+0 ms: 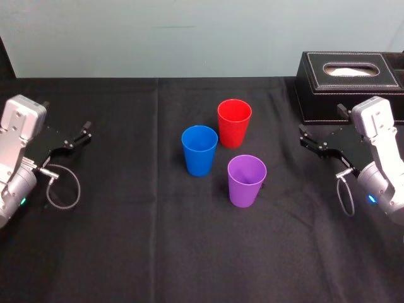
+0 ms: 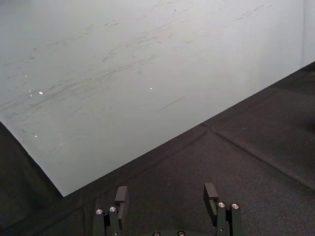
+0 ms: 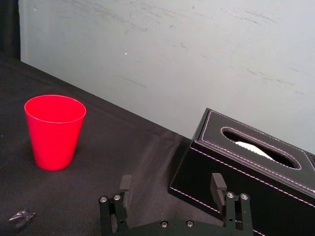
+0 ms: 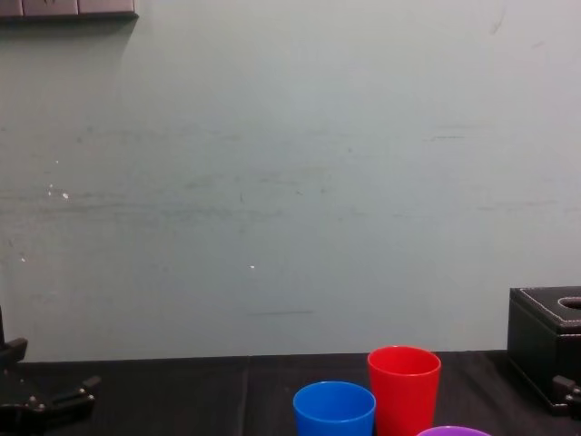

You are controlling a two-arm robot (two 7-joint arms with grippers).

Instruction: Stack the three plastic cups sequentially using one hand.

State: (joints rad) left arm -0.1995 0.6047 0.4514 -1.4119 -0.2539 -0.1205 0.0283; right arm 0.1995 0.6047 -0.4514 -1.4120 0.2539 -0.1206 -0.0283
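Right gripper (image 1: pixel 305 138) sits to the right of the red cup (image 1: pixel 234 123), jaws spread and holding nothing. Left gripper (image 1: pixel 81 134) sits well to the left of the red cup, jaws likewise spread and empty. Blue cup (image 1: pixel 199 150) stands upright just front-left of the red cup; purple cup (image 1: pixel 246 180) stands upright near its front. Black stitched tissue box (image 1: pixel 350 85) lies right-rear of the red cup. All rest on the black tablecloth (image 1: pixel 139 252).

The left hand (image 1: pixel 78 136) and right hand (image 1: pixel 308 140) sit wide, jaws spread.
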